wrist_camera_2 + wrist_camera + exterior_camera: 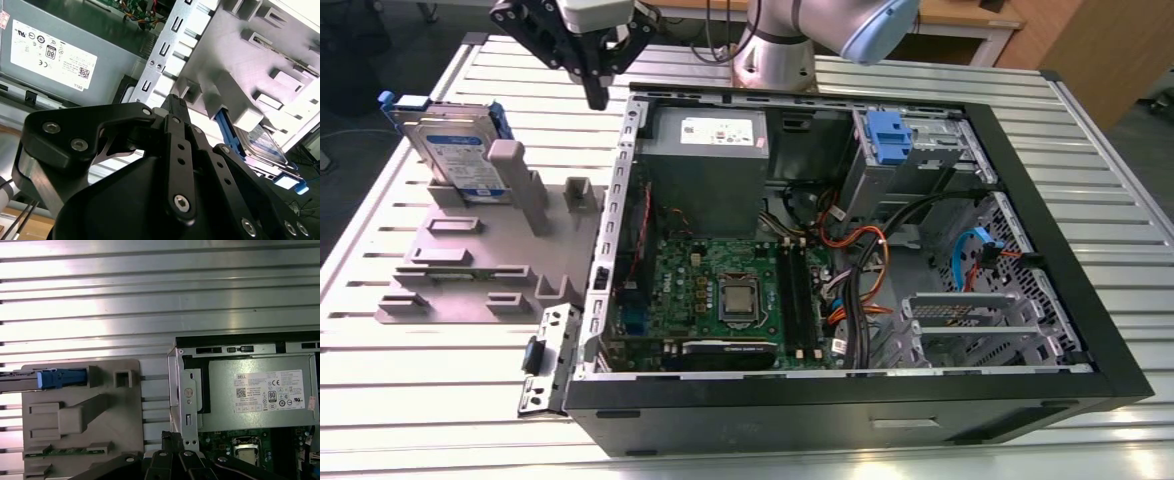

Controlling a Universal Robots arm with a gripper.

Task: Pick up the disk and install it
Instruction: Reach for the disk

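The disk, a silver drive with a white-and-blue label in a blue carrier, stands on edge at the back of the grey holder, on the exterior view's left. The first wrist view shows it edge-on as a blue strip; the second wrist view shows its label side. My gripper hangs shut and holding nothing above the table, between the disk and the open computer case. It is apart from both. Its black fingers appear pressed together, their tips over the case's edge.
The case lies open on the slatted metal table, with a grey power-supply box at its back corner nearest my gripper. A motherboard and loose cables fill its middle. A blue bracket sits in the drive bay at the back.
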